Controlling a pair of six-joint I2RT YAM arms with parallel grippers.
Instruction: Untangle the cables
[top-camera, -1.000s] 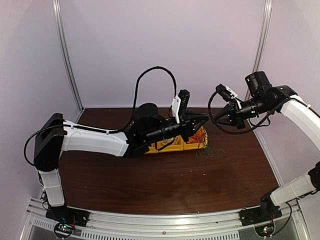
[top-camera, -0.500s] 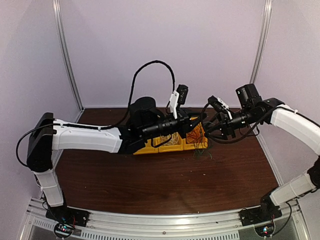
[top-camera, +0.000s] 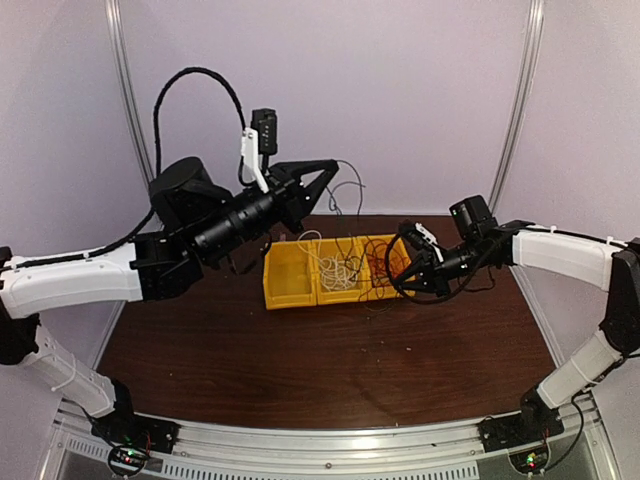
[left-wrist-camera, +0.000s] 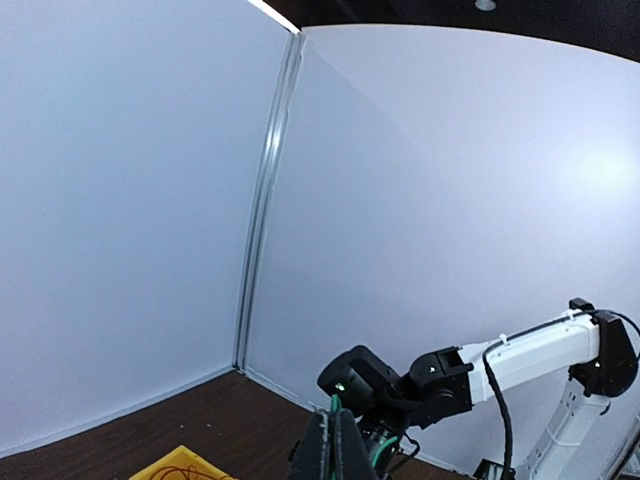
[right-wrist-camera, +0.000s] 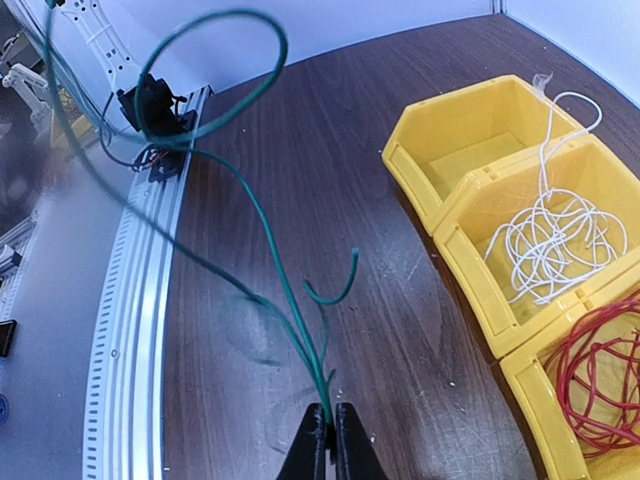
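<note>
Dark brown wood-grain surface (top-camera: 330, 360), fine pale scratches in finish. Row of three yellow plastic open-top bins (top-camera: 290, 292) stands directly on it, sides touching, near far wall. Surface extends left, right and in front of row. Ribbed aluminium rail (top-camera: 330, 440) along surface edge, well in front of row.

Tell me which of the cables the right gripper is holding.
The green cable, pinched in the right gripper. The white cable lies in the middle yellow bin, the red cable in the end bin beside it.
</note>
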